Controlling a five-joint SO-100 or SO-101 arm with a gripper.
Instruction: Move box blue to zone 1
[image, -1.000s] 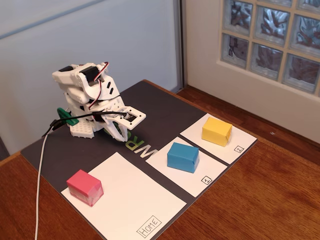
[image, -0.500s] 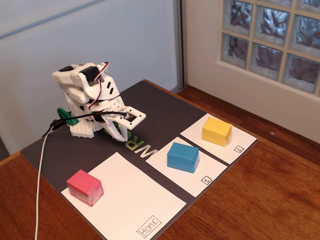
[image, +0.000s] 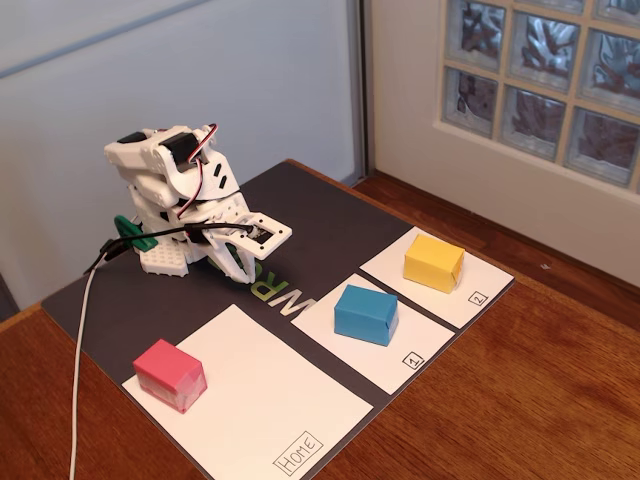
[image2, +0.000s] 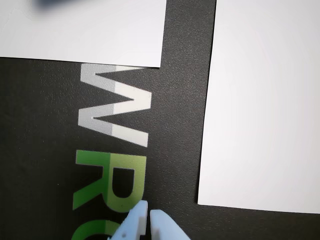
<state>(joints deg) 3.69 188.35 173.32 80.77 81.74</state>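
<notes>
boxes: three, one each blue, pink (image: 170, 374), yellow (image: 434, 262) | box blue (image: 365, 314): bright cuboid on zone 1 (image: 345, 345) | my claw (image2: 148, 216): closed, empty

Patches (image: 262, 395) read "Home", "1", "2"; mat (image2: 45, 125) reads "WR".

Premises appear domestic: a varnished brown wooden table (image: 540, 380) stands by a white-framed glass-block window (image: 545, 85) and a pale frosted panel (image: 180, 90). A dark printed mat (image: 320, 215) serves as improvised work surface.
</notes>
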